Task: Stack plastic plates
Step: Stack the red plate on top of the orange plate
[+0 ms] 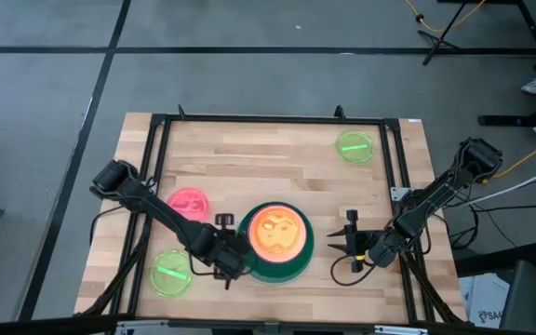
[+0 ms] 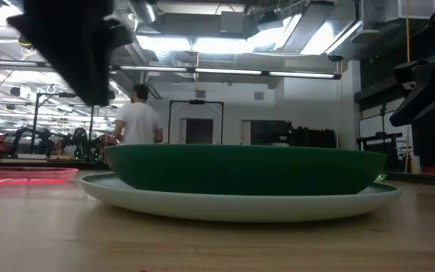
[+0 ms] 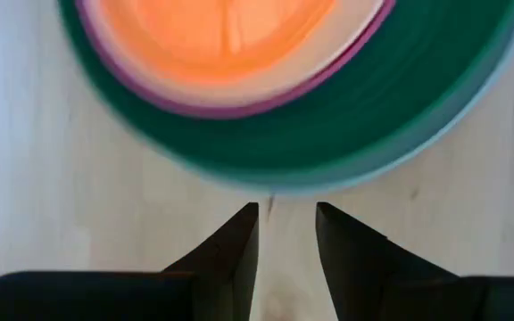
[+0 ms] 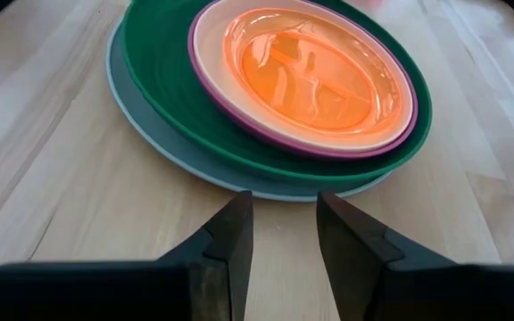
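Note:
A stack of plastic plates [image 1: 277, 244] stands at the table's near middle: light blue [image 4: 150, 134] at the bottom, then dark green [image 4: 163, 71], magenta, peach and translucent orange [image 4: 315, 71] on top. A pink-red plate [image 1: 189, 203] lies to the stack's left. One lime green plate [image 1: 168, 273] lies near left, another [image 1: 354, 147] far right. My left gripper [image 3: 286, 223] hangs open just off the stack's near-left rim, pointing steeply down, nothing between its fingers. My right gripper [image 4: 284, 214] is open a short way right of the stack, aimed at it.
A black metal frame [image 1: 161, 130] runs around the wooden table top. Bare wood lies along the far half of the table, between the pink-red plate and the far lime green plate. In the low view a person [image 2: 138, 121] stands in the room beyond the table.

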`<action>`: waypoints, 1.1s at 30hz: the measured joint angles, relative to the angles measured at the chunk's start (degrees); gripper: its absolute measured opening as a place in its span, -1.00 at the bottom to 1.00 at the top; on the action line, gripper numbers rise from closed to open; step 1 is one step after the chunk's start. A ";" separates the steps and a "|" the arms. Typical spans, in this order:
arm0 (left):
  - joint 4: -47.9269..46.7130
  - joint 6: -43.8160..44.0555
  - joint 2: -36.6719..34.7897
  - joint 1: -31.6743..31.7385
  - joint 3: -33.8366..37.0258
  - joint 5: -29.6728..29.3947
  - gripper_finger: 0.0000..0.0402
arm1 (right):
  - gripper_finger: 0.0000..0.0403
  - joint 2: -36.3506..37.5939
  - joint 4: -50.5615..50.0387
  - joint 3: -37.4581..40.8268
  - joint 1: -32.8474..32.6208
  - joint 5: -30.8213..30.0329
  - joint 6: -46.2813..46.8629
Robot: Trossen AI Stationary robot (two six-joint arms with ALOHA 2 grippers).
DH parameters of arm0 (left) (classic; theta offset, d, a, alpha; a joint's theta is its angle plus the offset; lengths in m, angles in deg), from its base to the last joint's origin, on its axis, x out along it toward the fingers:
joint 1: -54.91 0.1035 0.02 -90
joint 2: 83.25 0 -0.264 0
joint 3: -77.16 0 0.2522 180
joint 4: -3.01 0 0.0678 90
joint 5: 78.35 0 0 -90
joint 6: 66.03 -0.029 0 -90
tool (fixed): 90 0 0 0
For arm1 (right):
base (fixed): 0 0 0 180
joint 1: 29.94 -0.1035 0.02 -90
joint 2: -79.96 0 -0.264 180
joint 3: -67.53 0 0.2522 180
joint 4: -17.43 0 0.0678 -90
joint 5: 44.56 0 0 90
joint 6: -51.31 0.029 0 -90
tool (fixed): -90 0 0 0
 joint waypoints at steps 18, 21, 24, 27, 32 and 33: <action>3.31 24.58 -16.54 -3.26 26.63 0.48 -0.46 | -0.43 0.00 -0.01 0.00 0.02 -0.52 -0.04; 3.50 25.28 -16.54 -3.60 28.93 2.02 -0.46 | -0.43 0.00 0.00 0.00 0.02 -0.55 -0.04; 3.38 26.38 -16.54 -3.58 30.50 2.12 -0.46 | -0.43 0.00 0.00 0.00 0.02 -0.57 -0.04; 3.45 26.38 -16.54 -3.56 31.66 1.93 -0.46 | -0.43 0.00 -0.02 0.00 0.02 -0.57 -0.04; 3.62 26.38 -16.54 -3.56 33.77 1.54 -0.46 | -0.43 0.00 -0.02 0.00 0.02 -0.58 -0.04; 4.03 26.38 -16.54 -3.56 34.29 1.53 -0.46 | -0.43 0.00 -0.01 0.00 0.02 -0.57 -0.04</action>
